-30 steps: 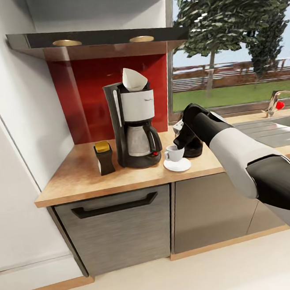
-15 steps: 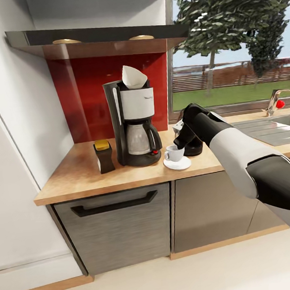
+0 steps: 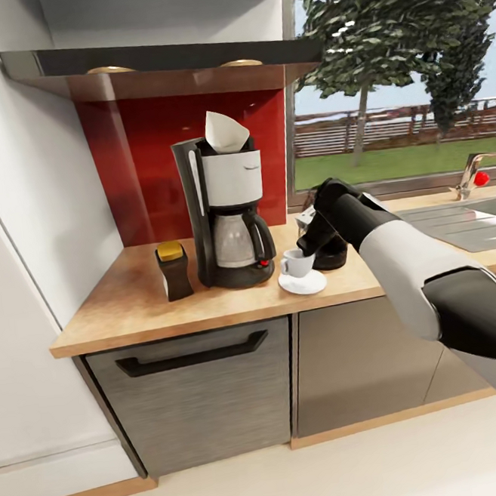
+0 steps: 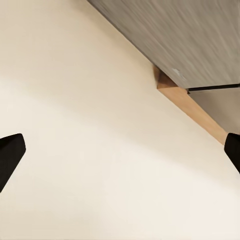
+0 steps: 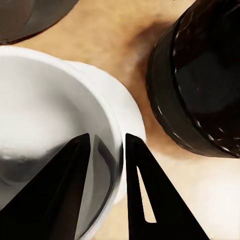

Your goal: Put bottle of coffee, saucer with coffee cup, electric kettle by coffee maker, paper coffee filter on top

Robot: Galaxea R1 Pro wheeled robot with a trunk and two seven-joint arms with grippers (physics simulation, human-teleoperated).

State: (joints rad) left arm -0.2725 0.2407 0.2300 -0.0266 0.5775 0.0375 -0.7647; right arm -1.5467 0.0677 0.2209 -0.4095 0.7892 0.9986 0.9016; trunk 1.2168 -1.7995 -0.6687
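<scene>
Right gripper [image 5: 107, 185] clamped on rim of white ceramic coffee cup [image 3: 297, 262], seating it on white round saucer [image 3: 303, 283] beside black-and-white coffee maker [image 3: 228, 212] mid wooden desk [image 3: 132, 308]; left gripper [image 4: 120, 155] spread wide, idle.

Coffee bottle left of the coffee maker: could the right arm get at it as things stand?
Probably not directly: the right gripper straddles the cup rim, and the coffee maker stands between it and the bottle.
</scene>
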